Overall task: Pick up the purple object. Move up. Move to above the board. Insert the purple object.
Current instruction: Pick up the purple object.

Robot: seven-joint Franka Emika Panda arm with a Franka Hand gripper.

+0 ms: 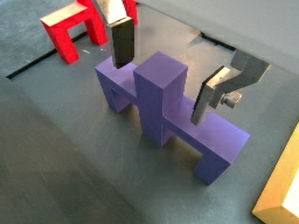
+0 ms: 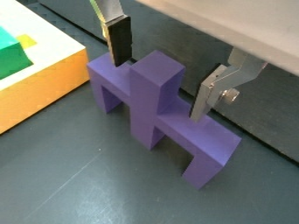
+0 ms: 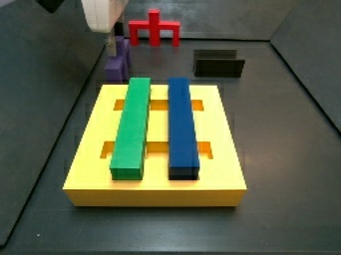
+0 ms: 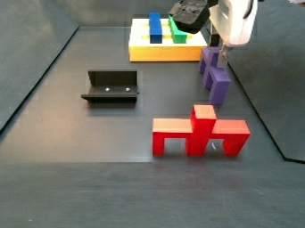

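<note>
Right before us the purple object (image 1: 170, 109) stands beside the board (image 2: 41, 74), our gripper (image 1: 176, 74) wide open, straddling its post untouched.

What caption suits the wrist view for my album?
Open gripper straddling the purple object's central post on the dark floor.

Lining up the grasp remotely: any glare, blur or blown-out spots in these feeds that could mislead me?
In both wrist views the matte purple bridge-shaped block is sharp and evenly lit, with the tool open around its post. In a side view the arm's white housing is blown out; in the other, the tool is small and soft, and the large yellow slotted board looks slightly overexposed.
</note>
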